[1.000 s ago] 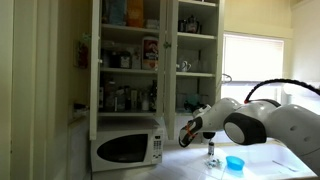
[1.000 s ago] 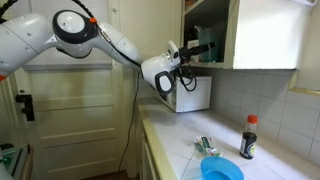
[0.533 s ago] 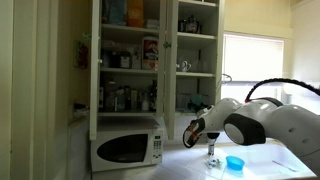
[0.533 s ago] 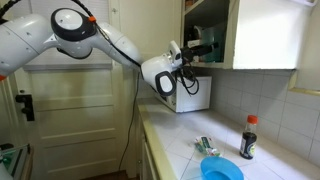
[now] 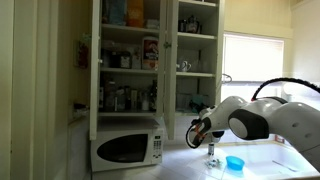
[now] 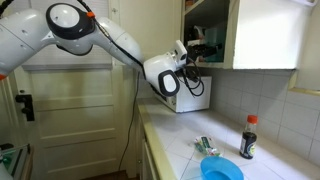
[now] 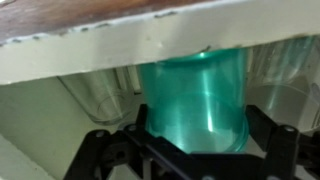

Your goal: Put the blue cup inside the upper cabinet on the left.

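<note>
Wrist view: my jaws straddle a teal tumbler (image 7: 195, 100); gripped or not, I can't tell. The blue bowl (image 5: 235, 162) sits on the counter (image 5: 278, 160), probably light, slick plastic; pinch its rim.

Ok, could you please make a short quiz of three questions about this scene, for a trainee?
1. True or false: the blue bowl stands on the counter.
2. The microwave door is: A) shut, B) wide open, C) missing.
3. In the wrist view, what colour is the tumbler?

Key: 1 true; 2 A; 3 teal-green.
</note>
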You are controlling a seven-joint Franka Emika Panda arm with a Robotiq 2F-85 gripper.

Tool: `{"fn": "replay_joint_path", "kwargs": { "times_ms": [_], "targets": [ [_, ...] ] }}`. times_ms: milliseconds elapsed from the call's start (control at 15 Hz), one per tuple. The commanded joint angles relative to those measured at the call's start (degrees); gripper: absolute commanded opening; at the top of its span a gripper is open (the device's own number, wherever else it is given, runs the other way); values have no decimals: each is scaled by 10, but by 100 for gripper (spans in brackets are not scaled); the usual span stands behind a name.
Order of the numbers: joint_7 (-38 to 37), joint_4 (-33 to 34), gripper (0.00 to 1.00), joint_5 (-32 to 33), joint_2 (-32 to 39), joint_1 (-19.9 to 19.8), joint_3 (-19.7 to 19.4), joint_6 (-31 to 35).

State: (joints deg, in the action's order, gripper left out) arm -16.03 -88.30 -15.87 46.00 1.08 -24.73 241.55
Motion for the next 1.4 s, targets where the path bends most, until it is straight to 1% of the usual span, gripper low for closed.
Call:
{"fn": "replay_joint_path", "kwargs": {
  "times_ms": [0,133,200,400,867,1267,1333],
  "targets": [
    [16,8,69,69,-22,-86,113,-16],
    [17,15,69,87,-21,-114,147,-22],
    [21,15,69,93,-23,-122,158,-25],
    [26,17,69,106,-21,-138,180,-30],
    [48,18,69,131,-20,-144,195,-41],
    [60,21,69,136,-19,-143,201,-51],
    [62,20,94,135,-19,-142,202,-52]
  ]
}}
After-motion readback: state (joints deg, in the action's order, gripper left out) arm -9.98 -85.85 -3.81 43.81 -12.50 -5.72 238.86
